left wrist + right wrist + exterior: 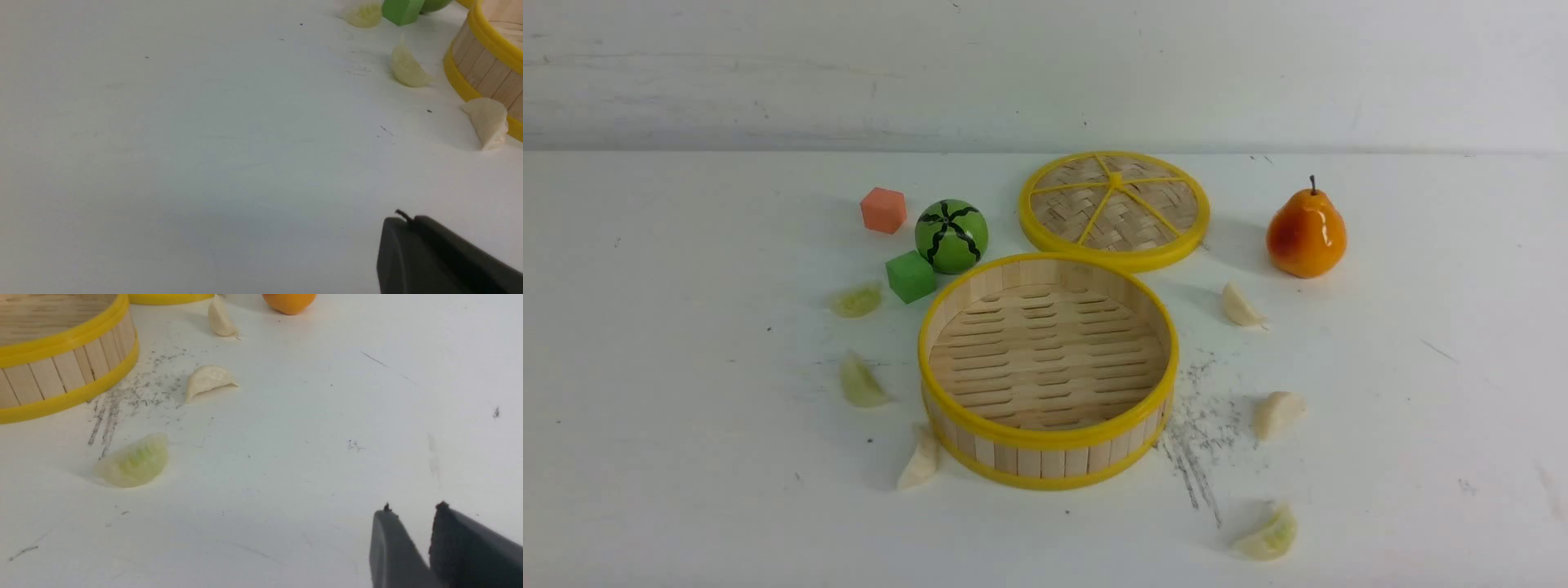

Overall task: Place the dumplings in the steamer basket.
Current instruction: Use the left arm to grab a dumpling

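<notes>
The steamer basket (1045, 441) stands empty in the middle of the table. Several dumplings lie around it on the table. To its left are two pale green dumplings (856, 300) (861, 382) and a cream one (920, 461) that touches its wall. On its right are two cream dumplings (1241, 306) (1277, 412) and a green one (1267, 535). Neither arm shows in the front view. My left gripper (408, 220) is shut and empty, well short of the cream dumpling (488, 122). With a small gap between its jaws, my right gripper (412, 508) is open, away from the green dumpling (135, 461).
The woven lid (1115, 208) lies flat behind the basket. A toy watermelon (951, 235), a green cube (910, 276) and an orange cube (883, 210) sit at the back left. A pear (1305, 233) stands at the back right. Grey scuff marks (1196, 433) mark the table.
</notes>
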Motion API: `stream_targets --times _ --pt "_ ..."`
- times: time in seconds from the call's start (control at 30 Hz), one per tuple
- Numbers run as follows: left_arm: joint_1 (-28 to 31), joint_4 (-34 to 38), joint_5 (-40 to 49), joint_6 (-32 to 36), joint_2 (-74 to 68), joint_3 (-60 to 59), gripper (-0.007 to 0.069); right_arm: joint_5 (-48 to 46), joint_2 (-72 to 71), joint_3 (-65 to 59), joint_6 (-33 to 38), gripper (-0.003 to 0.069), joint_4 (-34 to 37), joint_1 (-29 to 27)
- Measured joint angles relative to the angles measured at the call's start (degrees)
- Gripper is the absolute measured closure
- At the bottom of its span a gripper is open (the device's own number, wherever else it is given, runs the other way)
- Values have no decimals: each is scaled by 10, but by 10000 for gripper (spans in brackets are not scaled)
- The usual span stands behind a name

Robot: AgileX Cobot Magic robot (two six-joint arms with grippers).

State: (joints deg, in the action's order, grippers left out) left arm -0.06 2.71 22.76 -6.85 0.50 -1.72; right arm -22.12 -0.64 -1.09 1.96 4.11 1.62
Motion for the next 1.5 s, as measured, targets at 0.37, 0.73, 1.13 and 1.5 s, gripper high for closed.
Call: stream_targets --times 0.37,0.73,1.13,1.5 --pt "0 0 0 0 0 0 626 0 0 0 0 482 0 0" --pt "0 0 0 0 0 0 624 0 0 0 0 466 0 0" --pt "0 -27 0 0 0 0 610 0 0 0 0 449 0 0" --pt "-6 -27 0 0 0 0 606 0 0 0 0 440 0 0"
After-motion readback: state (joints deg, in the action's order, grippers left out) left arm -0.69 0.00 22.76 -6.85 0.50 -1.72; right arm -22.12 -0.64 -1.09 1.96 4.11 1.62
